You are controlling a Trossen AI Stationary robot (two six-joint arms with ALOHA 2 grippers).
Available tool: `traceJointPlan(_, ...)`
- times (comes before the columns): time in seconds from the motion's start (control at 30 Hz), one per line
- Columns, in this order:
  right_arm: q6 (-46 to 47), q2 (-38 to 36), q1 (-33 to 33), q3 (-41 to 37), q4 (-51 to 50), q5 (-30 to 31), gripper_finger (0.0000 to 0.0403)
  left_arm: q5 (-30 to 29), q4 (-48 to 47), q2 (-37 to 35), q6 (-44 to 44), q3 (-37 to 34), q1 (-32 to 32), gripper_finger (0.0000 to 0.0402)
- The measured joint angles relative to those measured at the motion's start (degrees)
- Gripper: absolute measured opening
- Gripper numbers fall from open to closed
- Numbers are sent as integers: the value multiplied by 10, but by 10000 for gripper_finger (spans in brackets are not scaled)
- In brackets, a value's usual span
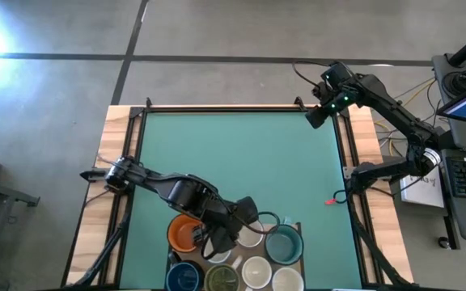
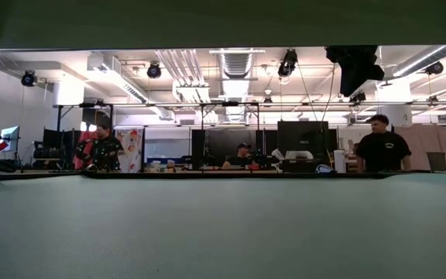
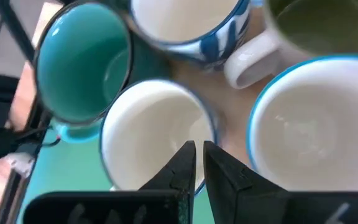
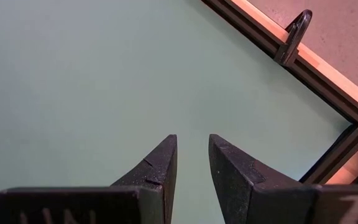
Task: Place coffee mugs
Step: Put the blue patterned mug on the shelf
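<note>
Several coffee mugs stand packed together at the table's near edge: orange, dark blue, olive inside, teal and white ones. My left gripper hangs over the cluster, slanting down, shut above a white mug. That mug sits between the teal mug and a bigger white, blue-rimmed mug. My right gripper waits open over bare green mat by the far right corner, nothing between its fingers. My left gripper has nothing between its fingers. The fingers come from above, slanting down. They hide any contact itself, so whether they touch a mug I cannot tell. The white mug is not off the table.
A black rail on a wooden border frames the mat, and a black clamp sits at the far right corner. A small red thing lies by the right rail. The mat's middle and far part hold nothing. People stand beyond the table.
</note>
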Motion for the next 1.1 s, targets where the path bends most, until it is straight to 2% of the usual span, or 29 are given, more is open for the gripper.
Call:
traceJointPlan(0.23, 0, 0, 0, 0, 0, 0, 82, -101, -1, -10, -1, 0, 5, 13)
traceJointPlan(0.37, 0, 0, 0, 0, 0, 0, 82, -125, -18, -12, -46, 0, 18, 13)
traceJointPlan(0.57, 0, 0, 0, 0, 0, 0, 82, -122, -27, -10, -82, 0, 37, 14)
traceJointPlan(0.73, 0, 0, 0, 0, 0, 0, 82, -65, -38, 1, -109, 0, 45, 14)
traceJointPlan(1.1, 0, 0, 0, 0, 0, 0, 82, -56, -30, 18, -123, 0, 46, 13)
